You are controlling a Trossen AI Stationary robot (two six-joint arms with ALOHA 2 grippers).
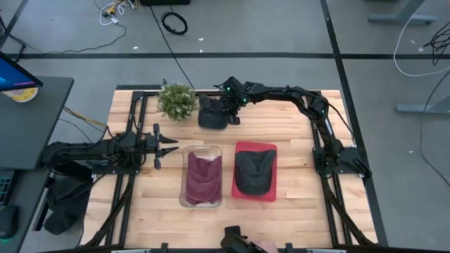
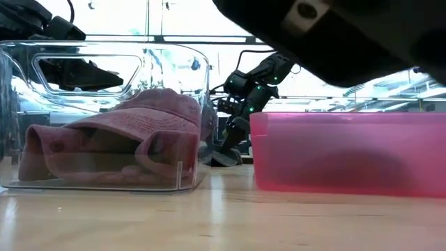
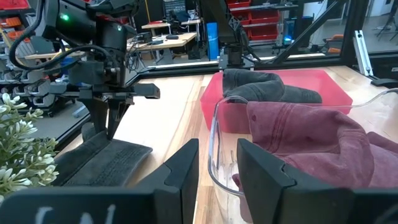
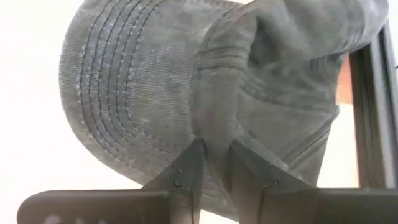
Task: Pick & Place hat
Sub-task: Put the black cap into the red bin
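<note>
The right gripper (image 1: 223, 112) was reaching across the far edge of the tabletop (image 1: 295, 133), its fingers (image 4: 186, 171) pinched together on a fold of the dark grey hat (image 1: 212, 114), which lay on the wood just beside the potted plant (image 1: 176, 101). In the right wrist view the hat's stitched brim (image 4: 118, 87) lay flat on the pale surface, with a dark frame rail (image 4: 373, 112) running close along one side of the crown. The left gripper (image 1: 171, 147) hung well above the left side of the tabletop, its fingers (image 3: 183, 171) slightly spread and holding nothing, the tips just short of the clear bin (image 1: 188, 198). That bin held a maroon hat (image 1: 203, 179); a small gap away from its right wall stood the pink tray (image 1: 240, 193), holding another dark hat (image 1: 254, 171). Bare wood lay open between the pinched hat and the two containers, and more stretched right of the tray towards the right arm's base (image 1: 336, 158).
</note>
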